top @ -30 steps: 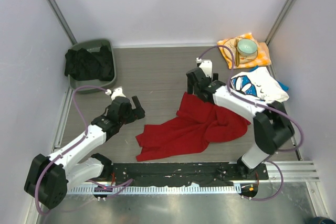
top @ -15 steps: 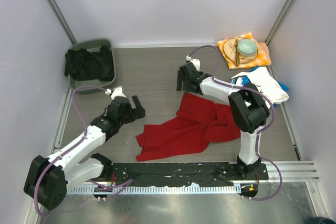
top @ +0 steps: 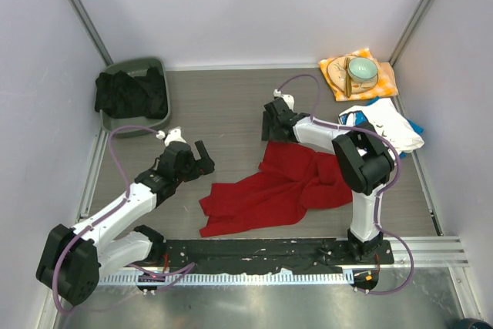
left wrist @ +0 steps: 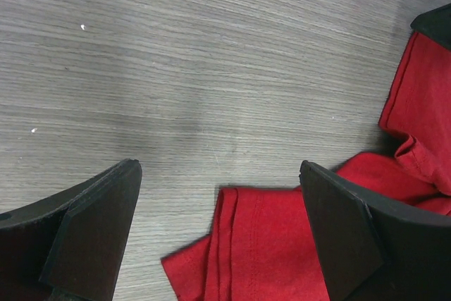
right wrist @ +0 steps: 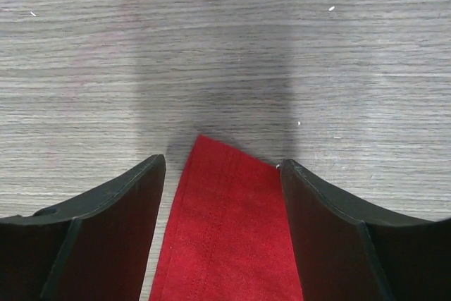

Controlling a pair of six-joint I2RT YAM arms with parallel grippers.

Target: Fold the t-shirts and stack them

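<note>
- Bright, even, diffuse light fills the overhead view; the pale walls [top: 254, 5] show no glare.
- The arms cast only faint, soft shadows on the table [top: 231, 105].
- In the right wrist view, a broad grey shadow darkens the wood around the corner of the red t-shirt [right wrist: 225, 230].
- Both wrist views show the wood grain sharply, while the near black fingers [left wrist: 91, 230] look slightly soft.
- The metal strip [top: 269, 302] carries a dull sheen.

tee [top: 277, 190] mid-table, 2nd tee [top: 383, 126] right of it, bowl [top: 362, 71] behind
</note>
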